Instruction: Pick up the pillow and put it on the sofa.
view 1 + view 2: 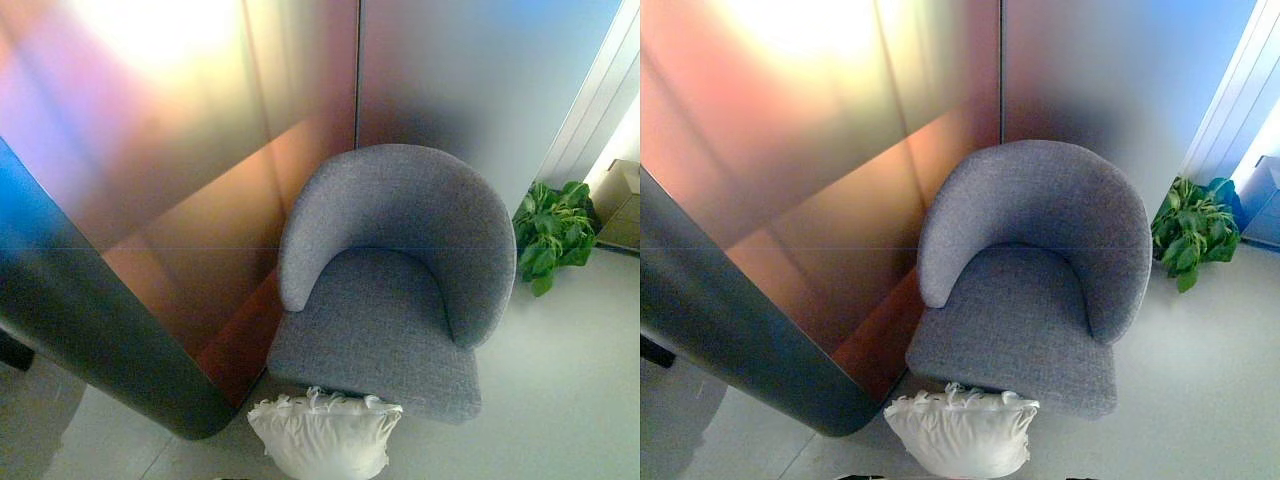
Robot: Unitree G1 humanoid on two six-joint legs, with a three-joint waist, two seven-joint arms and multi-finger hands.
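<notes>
Nearest of all, a white pillow (pixel 325 435) is seen on the floor (pixel 560 380). It is puffy, and a frilly edge is seen along its far side. It is set right at the near edge of the sofa's seat, touching it or just beside it; which one cannot be told. It is not on the seat.

Just past the pillow, a grey sofa (pixel 400 280) for one is found. Its seat is flat, and a round back is curved around the far side and both sides. Nothing is seen lying on the seat.

To the left of the sofa, a shiny wall (pixel 180 180) is seen, with a rounded corner near the pillow. To the far right, a green leafy plant (pixel 1192 232) is placed on the floor, well apart from the pillow.

No robot hand is shown in either view, so how open the hands are cannot be told.
</notes>
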